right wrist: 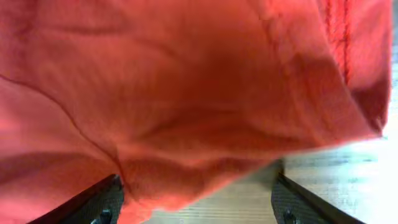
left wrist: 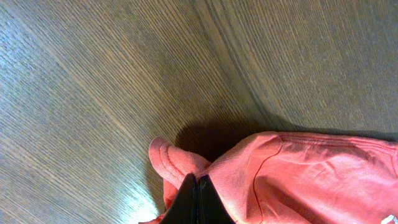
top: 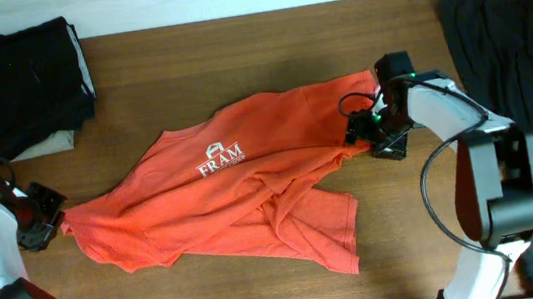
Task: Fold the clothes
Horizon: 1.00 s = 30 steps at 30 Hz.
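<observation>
While left fingers (left wrist: 186,205) pinch its edge, orange-red T-shirt (top: 252,196), white "FRAM" logo (top: 220,159)

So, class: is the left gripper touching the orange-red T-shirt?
Touching. The left wrist view shows the left gripper shut, with the T-shirt bunched at its fingertips and cloth pressed against both sides, with no gap.
</observation>
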Tool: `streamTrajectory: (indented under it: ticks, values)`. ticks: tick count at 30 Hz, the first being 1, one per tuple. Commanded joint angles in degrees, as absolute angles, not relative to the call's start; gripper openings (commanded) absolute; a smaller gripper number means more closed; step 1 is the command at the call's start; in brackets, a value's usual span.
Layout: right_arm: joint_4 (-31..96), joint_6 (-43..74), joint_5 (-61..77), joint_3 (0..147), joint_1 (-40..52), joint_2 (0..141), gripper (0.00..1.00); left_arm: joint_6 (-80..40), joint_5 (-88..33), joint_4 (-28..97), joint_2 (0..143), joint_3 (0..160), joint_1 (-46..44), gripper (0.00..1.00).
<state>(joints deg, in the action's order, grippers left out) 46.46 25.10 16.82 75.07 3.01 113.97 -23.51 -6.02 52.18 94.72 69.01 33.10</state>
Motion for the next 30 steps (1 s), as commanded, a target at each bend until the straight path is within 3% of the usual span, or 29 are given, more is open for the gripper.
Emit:
streamTrajectory:
  ticks: [1, 4, 7, 10, 15, 17, 18, 19, 24, 30]
  values:
    - [43.97, 26.68, 14.87, 75.29, 3.38, 115.15, 0.70, -24.18, -6.66, 51.70, 93.51, 70.02, 32.99, 0.00]
    - [40.97, 27.51, 14.28, 75.29, 3.38, 115.77, 0.47, -24.18, -6.66, 51.64, 93.51, 70.02, 32.99, 0.00]
    - [38.00, 27.97, 14.33, 75.29, 3.38, 117.03, 0.04, -24.21, -6.66, 51.66, 93.51, 70.02, 32.99, 0.00]
    - [32.88, 27.94, 17.02, 79.55, 3.29, 116.73, 0.04, -24.18, -6.66, 51.66, 93.51, 70.02, 32.99, 0.00]
    - [30.04, 27.97, 12.62, 116.38, 3.18, 118.02, 0.04, -24.18, -6.66, 51.75, 93.51, 70.00, 32.97, 0.00]
    - [30.17, 28.01, 11.94, 126.23, 2.74, 119.87, 0.09, -24.18, -6.66, 51.75, 93.51, 70.00, 32.69, 0.00]
    - [30.96, 28.16, 11.75, 130.76, 2.31, 120.99, 0.46, -24.16, -6.61, 51.72, 93.51, 70.00, 32.34, 0.00]
    - [32.29, 28.14, 11.75, 132.90, 2.07, 121.45, 0.99, -24.16, -6.61, 51.72, 93.51, 70.00, 31.83, 0.00]
    - [52.45, 22.92, 11.77, 133.38, 1.85, 121.23, 0.99, -24.18, -6.61, 51.68, 93.51, 70.00, 28.38, 0.00]
    - [86.50, 19.27, 10.15, 133.29, 2.85, 118.67, 0.99, -24.18, -6.61, 51.70, 93.51, 70.00, 26.79, 0.00]
